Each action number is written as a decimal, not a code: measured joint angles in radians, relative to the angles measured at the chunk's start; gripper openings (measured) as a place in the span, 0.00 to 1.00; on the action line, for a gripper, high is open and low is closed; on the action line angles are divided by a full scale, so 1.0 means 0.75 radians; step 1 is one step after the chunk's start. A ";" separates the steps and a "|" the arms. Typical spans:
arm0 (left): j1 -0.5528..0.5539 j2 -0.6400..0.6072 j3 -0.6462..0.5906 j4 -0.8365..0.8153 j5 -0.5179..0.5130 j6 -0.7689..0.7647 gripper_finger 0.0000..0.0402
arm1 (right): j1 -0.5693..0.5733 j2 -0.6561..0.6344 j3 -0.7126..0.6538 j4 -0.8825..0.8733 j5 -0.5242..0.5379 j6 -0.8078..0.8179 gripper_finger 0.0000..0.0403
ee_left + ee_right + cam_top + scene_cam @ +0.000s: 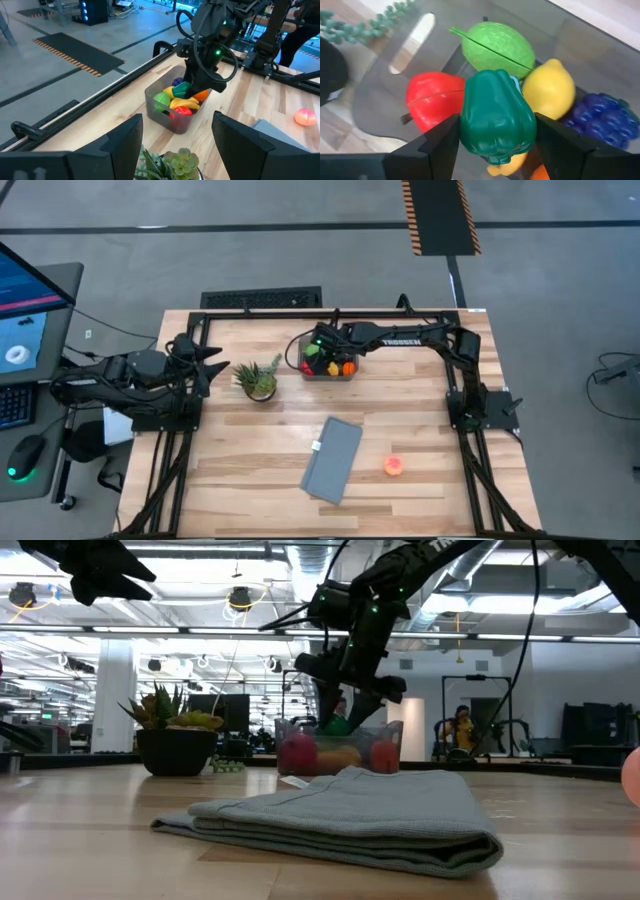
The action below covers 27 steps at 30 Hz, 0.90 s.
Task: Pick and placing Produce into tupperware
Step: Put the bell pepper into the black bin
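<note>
Tupperware (326,366) sits near the table's (420,490) far edge; our right gripper (496,131) hovers inside it, fingers loosely flanking a dark green pepper (496,116) atop the produce (176,100). Left gripper (212,366), half open and empty, waits left of it.

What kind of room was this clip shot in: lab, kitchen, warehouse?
Most likely a robotics lab or open industrial workspace. Hazard-striped matting lies on the bare concrete floor, a monitor with keyboard and mouse stands beside the wooden table, and exposed ceiling ducts and people at desks show beyond it.
</note>
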 joint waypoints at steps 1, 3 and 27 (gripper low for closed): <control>0.000 0.000 0.000 0.000 0.000 0.000 0.57 | 0.001 0.000 0.000 0.009 -0.002 -0.003 0.66; 0.000 0.000 0.000 0.000 0.000 0.000 0.57 | 0.001 0.000 0.000 0.017 -0.003 0.000 0.66; 0.000 0.000 0.000 -0.001 0.005 -0.002 0.57 | 0.001 0.000 0.000 0.026 -0.012 -0.006 0.66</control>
